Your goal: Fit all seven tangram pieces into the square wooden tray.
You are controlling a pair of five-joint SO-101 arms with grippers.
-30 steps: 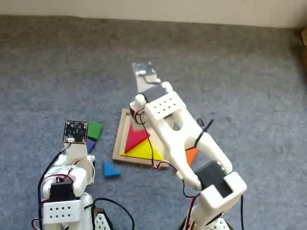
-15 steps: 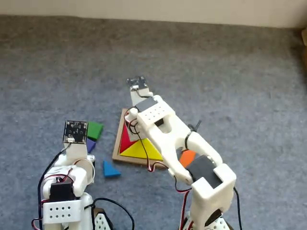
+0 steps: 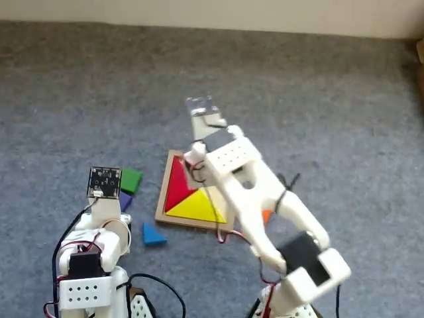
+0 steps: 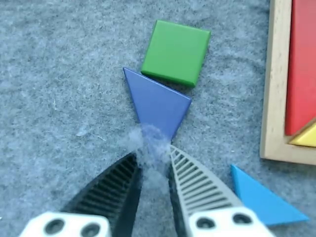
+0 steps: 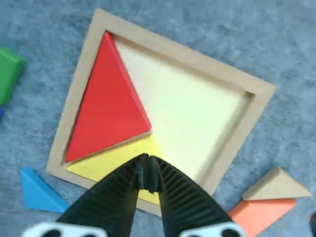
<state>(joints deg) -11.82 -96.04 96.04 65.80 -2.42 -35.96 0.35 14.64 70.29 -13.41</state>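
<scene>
While the grey carpeted table (image 3: 331,86) is viewed from above, the right arm (image 3: 265,199) is seen stretched forward from the near edge. It slants left across the square wooden tray (image 3: 162,195), so the tray's right side is covered. The left arm (image 3: 93,245) is folded low at the near left, with its wrist aimed down at the loose pieces beside the tray.

Inside the tray, a large red triangle (image 5: 106,103) is laid along the left wall and a large yellow triangle (image 3: 195,209) along the near wall. The two are joined on a slanted edge. The right gripper (image 5: 147,170) is hung over the yellow triangle with its jaws pressed together and nothing held.

Left of the tray, a green square (image 4: 176,52) is set just beside a dark blue triangle (image 4: 159,103). The left gripper (image 4: 154,155) is placed at that triangle's corner, its jaws parted by a narrow gap. Contact cannot be judged.

A light blue triangle (image 4: 264,200) is found near the tray's near left corner. An orange piece (image 5: 256,211) and a plain wooden triangle (image 5: 276,183) are laid touching outside the opposite near corner.

Since half a second ago, the right arm has been swung back to the right, and more of the red triangle is uncovered. The left arm and the pieces are unmoved.
</scene>
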